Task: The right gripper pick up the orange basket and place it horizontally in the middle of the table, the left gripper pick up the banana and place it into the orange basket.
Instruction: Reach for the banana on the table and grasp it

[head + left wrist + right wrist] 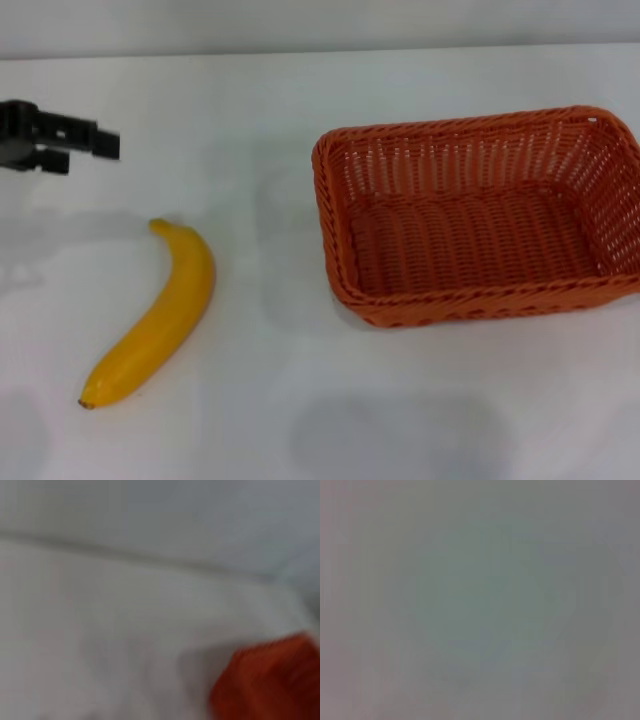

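The orange basket (455,300) stands empty on the white table (250,110), right of centre, long side across the head view. One blurred corner of the basket (270,680) shows in the left wrist view. A yellow banana (160,315) lies on the table at the front left, its dark tip toward the near edge. My left gripper (93,155) hovers at the far left, behind the banana and apart from it, black fingers open and holding nothing. The right gripper is out of view; its wrist view shows only a plain grey blur.
Bare white tabletop stretches between the banana and the basket and along the front edge. A pale wall (320,20) rises behind the table's far edge.
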Controlling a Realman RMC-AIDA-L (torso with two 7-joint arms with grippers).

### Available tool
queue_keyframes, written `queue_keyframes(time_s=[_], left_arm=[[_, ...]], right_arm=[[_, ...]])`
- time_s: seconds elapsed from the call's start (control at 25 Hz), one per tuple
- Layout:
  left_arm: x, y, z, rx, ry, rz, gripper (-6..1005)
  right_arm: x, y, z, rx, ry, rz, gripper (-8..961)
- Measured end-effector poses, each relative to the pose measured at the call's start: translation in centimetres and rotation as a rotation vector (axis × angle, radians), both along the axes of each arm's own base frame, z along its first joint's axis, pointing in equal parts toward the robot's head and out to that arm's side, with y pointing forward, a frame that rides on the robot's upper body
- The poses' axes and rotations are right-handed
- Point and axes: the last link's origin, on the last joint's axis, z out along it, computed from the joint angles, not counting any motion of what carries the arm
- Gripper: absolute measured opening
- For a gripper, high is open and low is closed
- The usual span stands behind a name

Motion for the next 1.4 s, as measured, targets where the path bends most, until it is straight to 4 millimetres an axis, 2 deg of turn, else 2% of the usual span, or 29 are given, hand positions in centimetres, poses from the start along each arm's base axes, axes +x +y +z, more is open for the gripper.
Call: queue_keyframes(time_s=[0.2,0.32,0.4,0.56,0.72,1.16,1.4], left_arm=[[1.2,0.9,0.1,-0.123,0.198,0.054,886],[2.6,2.0,-1.3,-0.206,0.278,0.048,886],[3.8,2.9,-3.4,-0.279,0.335,0.029,886],[4.5,3.6,-6.6,-0.366,0.377,0.022,886],[4.5,3.7,-8.5,-0.419,0.404,0.036,886],[2.8,2.9,-11.3,-0.447,0.5,0.122,886],[2.0,2.8,-12.8,-0.43,0.495,0.158,886]], right_arm=[[0.6,1.5,-1.8,-0.011,0.023,0.012,763],[1.2,1.5,-2.2,-0.007,0.05,0.016,763],[1.5,1.3,-2.2,0.0,0.056,0.012,763],[1.5,1.4,-2.5,-0.002,0.057,0.011,763],[1.7,1.3,-2.6,0.001,0.068,0.006,763],[2.2,1.5,-3.2,0.012,0.108,-0.01,762],[2.3,1.6,-3.6,0.004,0.118,-0.011,762]])
